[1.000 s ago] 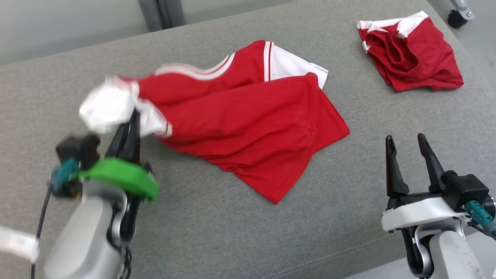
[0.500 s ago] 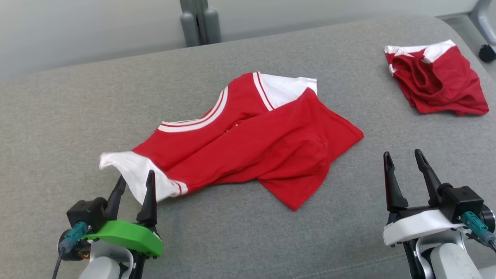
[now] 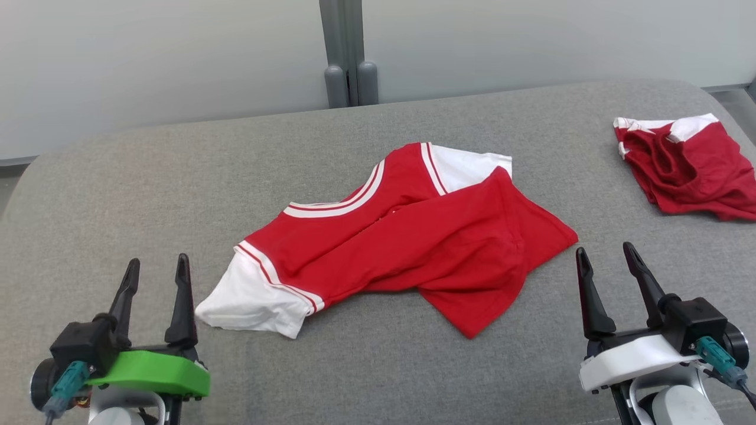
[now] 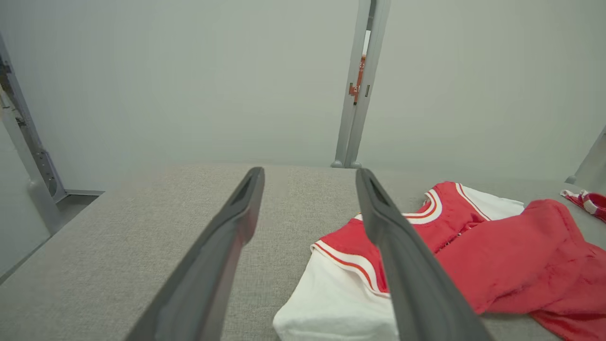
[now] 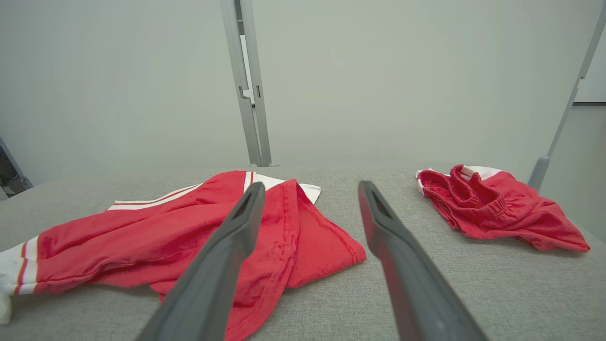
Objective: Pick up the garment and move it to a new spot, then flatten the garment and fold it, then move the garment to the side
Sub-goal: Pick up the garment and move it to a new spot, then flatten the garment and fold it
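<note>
The garment (image 3: 413, 242), a red shirt with white sleeves and white-striped collar, lies crumpled in the middle of the grey cushioned surface (image 3: 147, 195). Its lower part is folded over itself, and one white sleeve (image 3: 254, 298) points toward the front left. My left gripper (image 3: 156, 268) stands open at the lower left, just left of that sleeve and apart from it. The left wrist view shows the same sleeve (image 4: 331, 303) beside the right finger. My right gripper (image 3: 602, 257) is open at the lower right, a little right of the shirt's hem corner (image 5: 326, 246), holding nothing.
A second red and white garment (image 3: 688, 165) lies bunched at the far right edge of the surface, also seen in the right wrist view (image 5: 497, 208). A pale wall with a grey post (image 3: 345, 53) stands behind. Bare grey fabric stretches to the left and front.
My left gripper has opened and let go of the white sleeve, which dropped flat onto the surface. The left arm has pulled back toward me. The head camera has tilted up.
</note>
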Available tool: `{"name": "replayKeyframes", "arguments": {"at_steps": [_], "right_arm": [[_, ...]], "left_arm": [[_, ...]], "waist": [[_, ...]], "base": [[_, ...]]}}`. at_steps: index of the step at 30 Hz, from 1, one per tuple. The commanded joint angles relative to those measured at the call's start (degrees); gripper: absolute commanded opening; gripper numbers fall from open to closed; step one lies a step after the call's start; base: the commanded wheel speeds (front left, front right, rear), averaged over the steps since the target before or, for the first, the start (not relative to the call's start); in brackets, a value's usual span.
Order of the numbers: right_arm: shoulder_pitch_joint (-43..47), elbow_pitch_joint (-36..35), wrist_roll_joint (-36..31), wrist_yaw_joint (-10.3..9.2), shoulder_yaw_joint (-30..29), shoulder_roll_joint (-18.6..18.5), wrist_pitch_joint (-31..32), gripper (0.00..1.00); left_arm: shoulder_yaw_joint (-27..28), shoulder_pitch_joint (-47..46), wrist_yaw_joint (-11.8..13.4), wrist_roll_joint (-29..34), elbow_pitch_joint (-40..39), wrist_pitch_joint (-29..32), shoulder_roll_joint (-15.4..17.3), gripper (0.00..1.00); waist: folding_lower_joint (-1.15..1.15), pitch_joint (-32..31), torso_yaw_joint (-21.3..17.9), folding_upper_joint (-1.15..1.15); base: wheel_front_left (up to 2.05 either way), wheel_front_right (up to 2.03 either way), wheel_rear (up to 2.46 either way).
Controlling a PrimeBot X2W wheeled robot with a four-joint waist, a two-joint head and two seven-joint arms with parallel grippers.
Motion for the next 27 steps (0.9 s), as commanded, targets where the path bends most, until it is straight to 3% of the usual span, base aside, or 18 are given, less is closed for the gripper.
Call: {"name": "replayKeyframes", "arguments": {"at_steps": [1,12,27], "right_arm": [[1.10,-0.27,-0.06,-0.08,-0.03,-0.33,-0.15,1.00],[4.46,-1.51,0.15,-0.08,-0.34,0.26,-0.16,1.00],[6.05,-1.34,0.47,-0.08,-0.86,1.12,0.08,1.00]], "left_arm": [[1.08,1.63,0.39,1.08,-0.95,-0.15,0.75,1.00],[4.04,6.58,-0.90,6.64,-3.83,-0.15,0.61,1.00],[10.28,9.55,-5.83,7.63,-3.78,-0.16,-2.30,1.00]], "waist": [[0.00,-1.09,0.87,0.00],[0.00,-1.85,2.22,0.00],[0.00,-2.30,3.24,0.00]], "base": [[0.00,0.00,0.00],[0.00,0.00,0.00],[0.00,0.00,0.00]]}}
